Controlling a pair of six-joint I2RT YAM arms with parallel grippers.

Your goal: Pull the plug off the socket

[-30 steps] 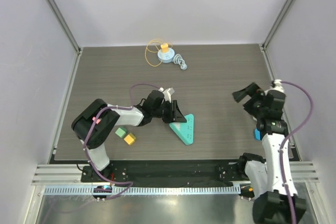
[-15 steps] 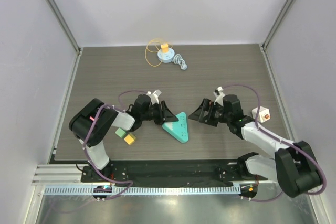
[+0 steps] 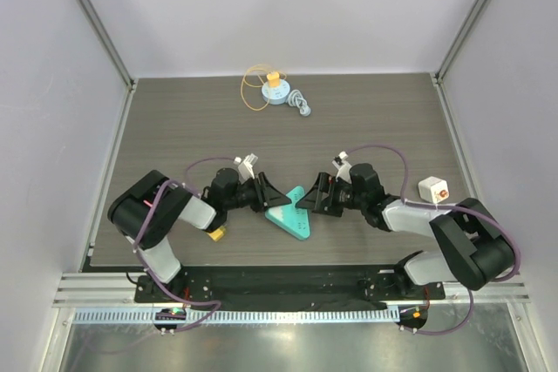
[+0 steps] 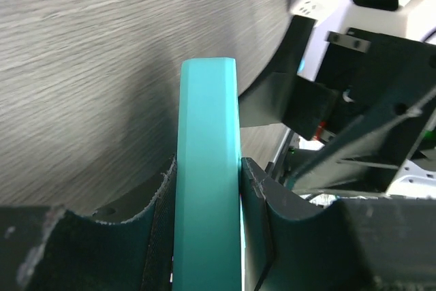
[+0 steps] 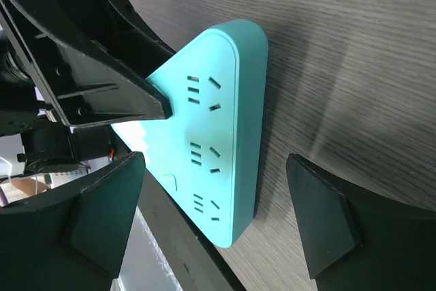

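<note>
The left gripper [image 3: 274, 199] pinches the socket [image 3: 293, 217], which looks hard, light and slippery, by its flat sides, while the right gripper [image 3: 306, 202] hangs wide open beside it, empty.

A teal three-cornered socket block [image 5: 211, 134] faces up over the wood-grain tabletop [image 5: 354, 46]. The right hand [image 5: 214, 161] gapes wide around it without touching; the left hand [image 5: 160, 83] pinches the middle of one edge.
</note>
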